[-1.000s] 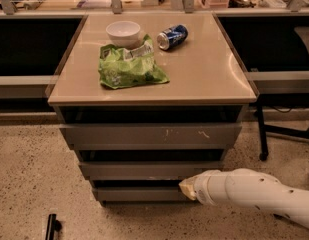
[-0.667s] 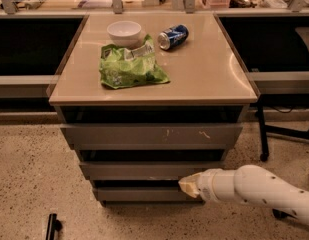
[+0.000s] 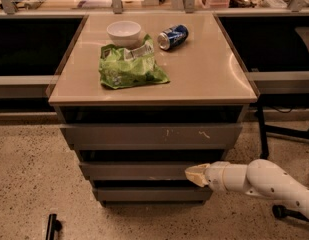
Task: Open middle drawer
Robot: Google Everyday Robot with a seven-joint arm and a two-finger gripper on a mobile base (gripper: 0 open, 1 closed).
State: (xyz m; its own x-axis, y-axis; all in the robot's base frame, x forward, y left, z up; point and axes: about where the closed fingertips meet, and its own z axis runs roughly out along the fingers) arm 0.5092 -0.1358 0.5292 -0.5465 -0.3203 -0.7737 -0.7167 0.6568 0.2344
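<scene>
The cabinet has three grey drawer fronts. The top front (image 3: 149, 134) is the largest and bears pale scratch marks. The middle drawer (image 3: 136, 170) has a plain flat front below it. The bottom front (image 3: 149, 194) is the narrowest. My gripper (image 3: 194, 174) is the cream-coloured tip of the white arm (image 3: 259, 180) that comes in from the right. It sits against the right end of the middle drawer's front, level with its lower edge.
On the tan cabinet top (image 3: 209, 74) lie a white bowl (image 3: 124, 32), a green chip bag (image 3: 129, 66) and a blue can (image 3: 173, 36) on its side. A black object (image 3: 52, 226) lies on the speckled floor at the lower left. Chair legs (image 3: 281, 134) stand to the right.
The gripper tip has moved to the right end of the middle drawer's front. The arm behind it has shifted slightly. The drawer has not visibly moved.
</scene>
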